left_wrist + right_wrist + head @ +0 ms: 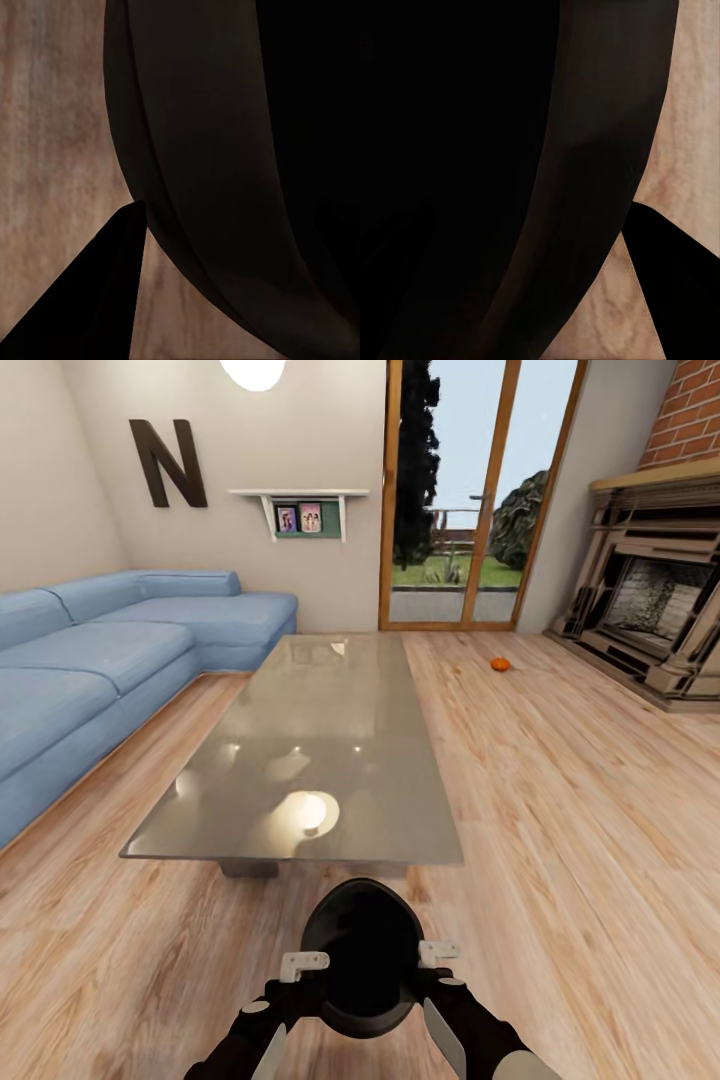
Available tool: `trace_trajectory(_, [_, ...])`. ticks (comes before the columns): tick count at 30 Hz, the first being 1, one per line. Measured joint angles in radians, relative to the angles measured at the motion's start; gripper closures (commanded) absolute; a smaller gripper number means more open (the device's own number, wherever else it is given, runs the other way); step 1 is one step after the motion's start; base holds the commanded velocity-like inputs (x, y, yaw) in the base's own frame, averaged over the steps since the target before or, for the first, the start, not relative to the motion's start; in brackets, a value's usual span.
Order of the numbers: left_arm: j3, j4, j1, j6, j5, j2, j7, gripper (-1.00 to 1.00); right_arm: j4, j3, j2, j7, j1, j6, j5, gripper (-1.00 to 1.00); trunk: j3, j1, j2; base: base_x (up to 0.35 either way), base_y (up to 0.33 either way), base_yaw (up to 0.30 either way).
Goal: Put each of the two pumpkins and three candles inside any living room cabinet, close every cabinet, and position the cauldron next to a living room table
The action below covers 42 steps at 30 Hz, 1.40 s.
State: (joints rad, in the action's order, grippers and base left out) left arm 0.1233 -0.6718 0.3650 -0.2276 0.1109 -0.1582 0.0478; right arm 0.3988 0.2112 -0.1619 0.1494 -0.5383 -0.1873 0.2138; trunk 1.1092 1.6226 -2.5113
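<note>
- Directly ahead in the head view, the cauldron [363, 958] is carried low between both arms, just short of the near edge of the low surface [320, 750]. Left gripper [296, 966] and right gripper [437, 954] each pinch the rim on opposite sides. One pumpkin [500, 663] lies on the floor [580, 810] near the fireplace [655, 610].
- Left wrist view: cauldron wall [225, 172] close against the gripper.
- Right wrist view: cauldron wall [547, 187], same contact.
- Step in hand: positioning the cauldron. Next move calls for lowering it beside the surface, then releasing both grippers.
</note>
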Motion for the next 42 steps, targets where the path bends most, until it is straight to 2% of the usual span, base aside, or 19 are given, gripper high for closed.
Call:
trace_trajectory(14, [0.0,-0.002,0.0,0.001,-0.001,0.0,0.0,1.0,0.0,0.001,0.0,0.0,0.0,0.002,0.002,1.0,0.0,0.0,0.0,0.008,0.0,0.0])
trace_trajectory(23, [0.0,-0.002,0.0,0.0,-0.001,0.0,0.0,1.0,0.0,0.0,0.0,0.0,0.0,0.002,0.002,1.0,0.035,0.004,-0.002,0.0,0.0,0.0])
trace_trajectory(42, [-0.001,-0.003,-0.001,0.001,-0.002,0.0,0.0,1.0,0.0,0.002,0.0,0.0,-0.001,0.002,0.002,1.0,0.035,0.004,-0.002,0.021,0.0,0.0])
